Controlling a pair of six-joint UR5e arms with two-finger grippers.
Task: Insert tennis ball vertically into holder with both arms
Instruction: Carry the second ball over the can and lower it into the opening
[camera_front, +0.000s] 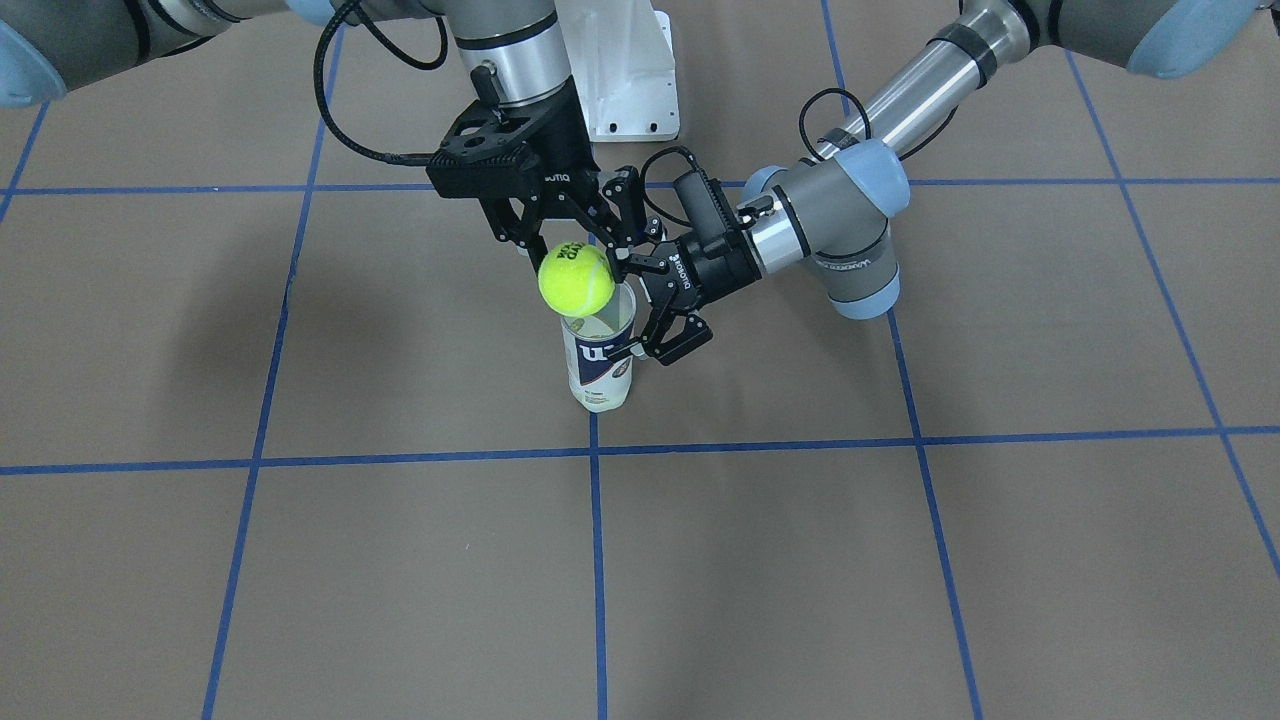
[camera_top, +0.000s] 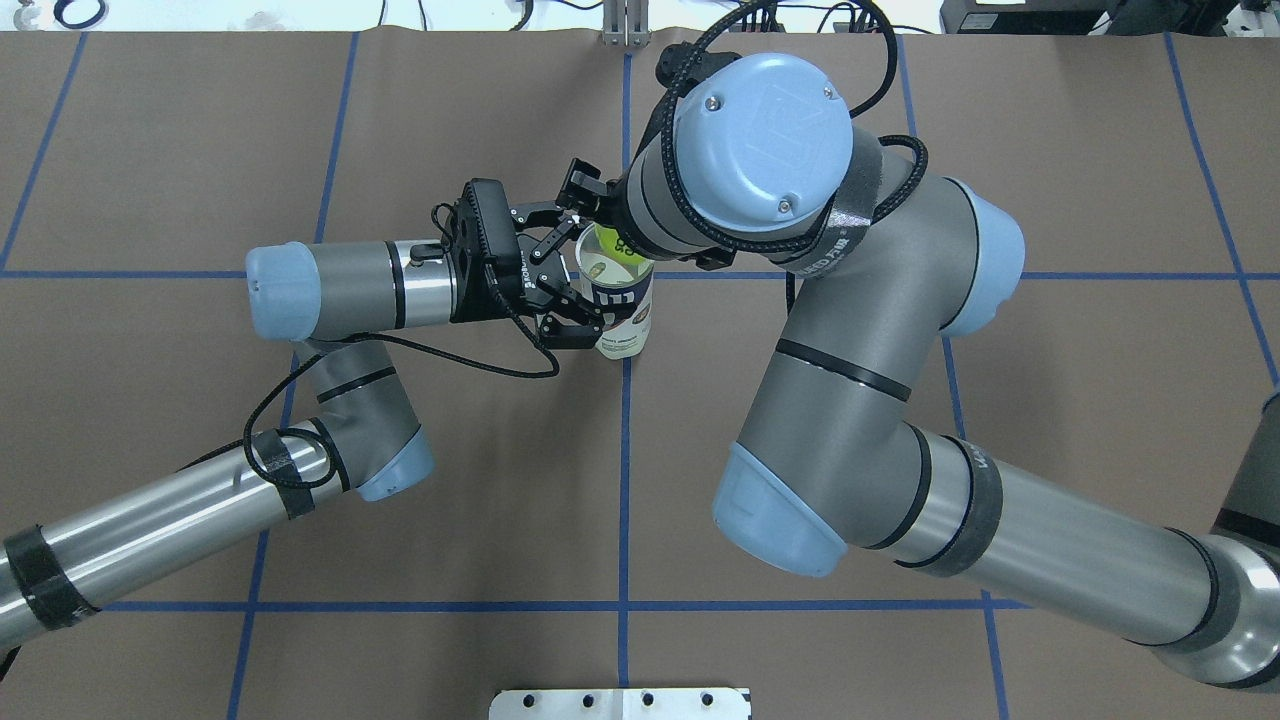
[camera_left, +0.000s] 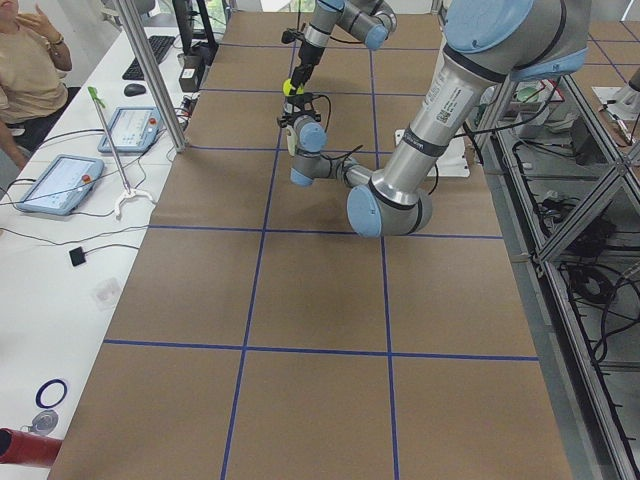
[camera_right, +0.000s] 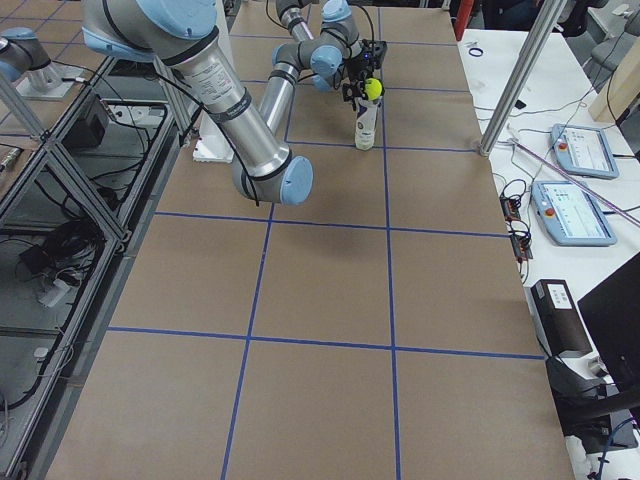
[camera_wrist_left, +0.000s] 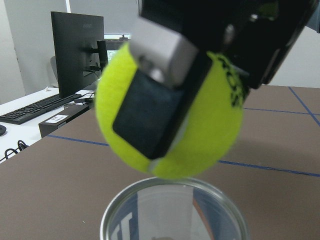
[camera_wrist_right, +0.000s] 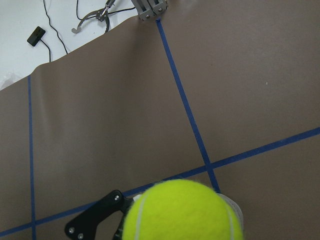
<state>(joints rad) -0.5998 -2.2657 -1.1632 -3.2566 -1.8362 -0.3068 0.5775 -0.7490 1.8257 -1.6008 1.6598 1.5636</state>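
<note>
A: Where is the ball (camera_front: 576, 280)?

B: Pinched in the right gripper (camera_front: 570, 262), just above the open mouth of the holder (camera_front: 600, 360). The left wrist view shows a dark pad (camera_wrist_left: 145, 117) flat against the ball's near side, and the ball's underside just over the rim. Whether ball and rim touch, I cannot tell.

A: And the holder?

B: Upright on the table (camera_front: 300, 560), beside the crossing of two blue tape lines. Its label is partly covered by a finger; part of the white logo shows.

A: Is the left gripper (camera_front: 648, 315) holding it?

B: It comes in sideways, jaws spread around the upper tube. In the front view one finger (camera_front: 668, 342) lies against the wall; the other is behind the ball and tube. From overhead the fingers flank the tube, but the right arm (camera_top: 860, 380) covers the far side, so whether the holder is clamped, and how firmly, is hard to say.

A: Anything else hidden?

B: From overhead only a sliver of the ball shows under the right wrist's blue cap (camera_top: 760, 125). The right wrist view cuts the ball off at the bottom edge. In the side views everything is too small to judge. The white base (camera_front: 625, 70) is half behind the right gripper's body.
</note>
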